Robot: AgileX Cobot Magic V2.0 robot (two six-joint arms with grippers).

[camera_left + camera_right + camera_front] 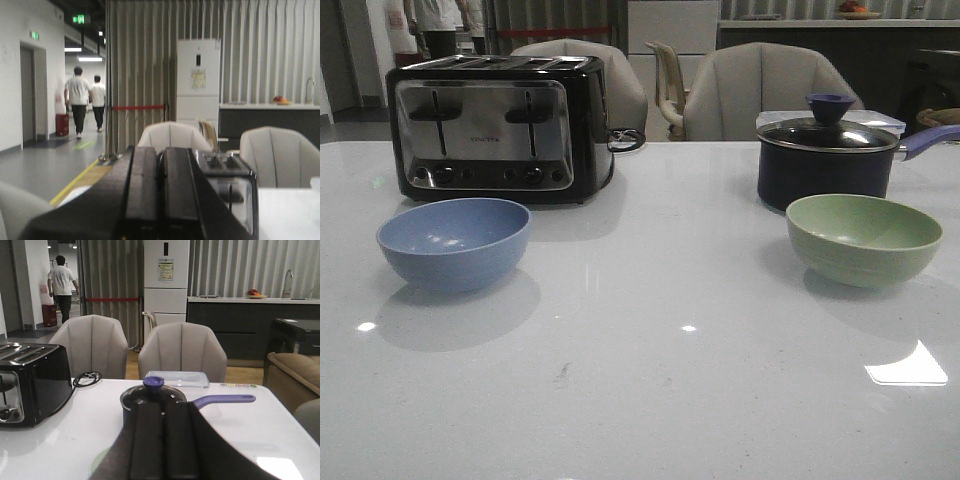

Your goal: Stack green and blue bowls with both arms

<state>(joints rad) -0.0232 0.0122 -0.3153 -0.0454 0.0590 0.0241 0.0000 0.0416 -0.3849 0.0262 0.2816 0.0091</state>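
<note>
The dusty blue bowl sits upright on the white table at the left, in front of the toaster. At the right stands the pale green bowl, just ahead of the saucepan; a sliver of its rim shows beside my right gripper's fingers. Neither arm shows in the front view. My left gripper is shut with nothing in it and points level toward the chairs. The right gripper is also shut and empty, aimed at the saucepan from above the green bowl.
A black and steel toaster stands at the back left, its cord trailing to the right. The dark saucepan with a blue knob and handle is at the back right, with a clear lidded box behind it. Chairs line the table's far edge.
</note>
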